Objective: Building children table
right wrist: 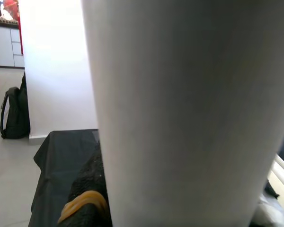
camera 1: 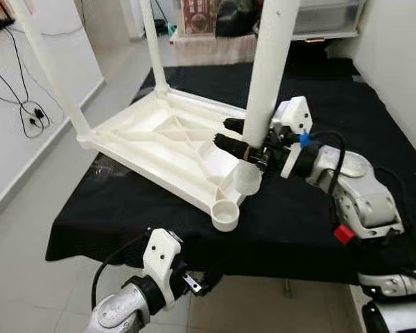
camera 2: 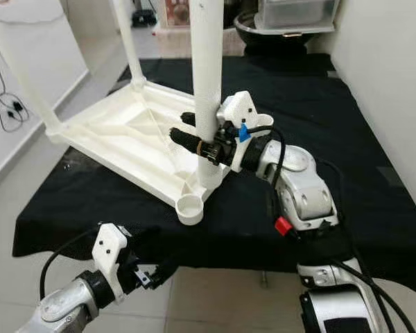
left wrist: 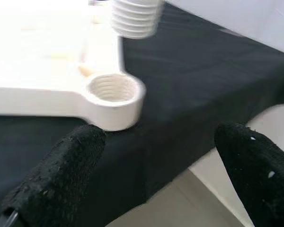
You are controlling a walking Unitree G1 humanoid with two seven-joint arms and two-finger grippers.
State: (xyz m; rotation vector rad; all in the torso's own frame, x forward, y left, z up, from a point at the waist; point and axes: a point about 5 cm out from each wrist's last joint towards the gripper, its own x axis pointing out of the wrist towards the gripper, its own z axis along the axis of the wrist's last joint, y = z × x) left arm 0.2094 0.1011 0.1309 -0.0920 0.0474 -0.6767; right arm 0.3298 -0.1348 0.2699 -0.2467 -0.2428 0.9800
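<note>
Right claw [camera 1: 241, 141] is clenched around a white table leg [camera 1: 270, 76], its two black fingers [camera 2: 187, 141] pressing the tube from either side low on its length. The leg stands nearly upright, long axis vertical with a slight lean to the right at the top, and its threaded lower end [left wrist: 132, 18] hangs just above the near right part of the tabletop [camera 1: 163, 142], near but not in the open corner socket [camera 1: 225, 214]. That socket is a short round cup with ridged threads inside, sitting at the near corner of the tabletop.

The tabletop is a white moulded plastic slab lying upside down on a surface covered with black cloth [camera 1: 312, 229], its underside showing raised ribs that cross in diagonals. Its long axis runs from the far left toward the near right. Two more white legs are already standing in their sockets: one at the left corner [camera 1: 52, 69] and one at the far corner [camera 1: 152, 45], both smooth round tubes rising out of the top of the head views.

Left claw [camera 1: 204, 281] hovers low at the near edge of the surface, just above the cloth's height, with its rough black fingers [left wrist: 61, 177] spread apart and grasping nothing; the empty socket lies just beyond them.
</note>
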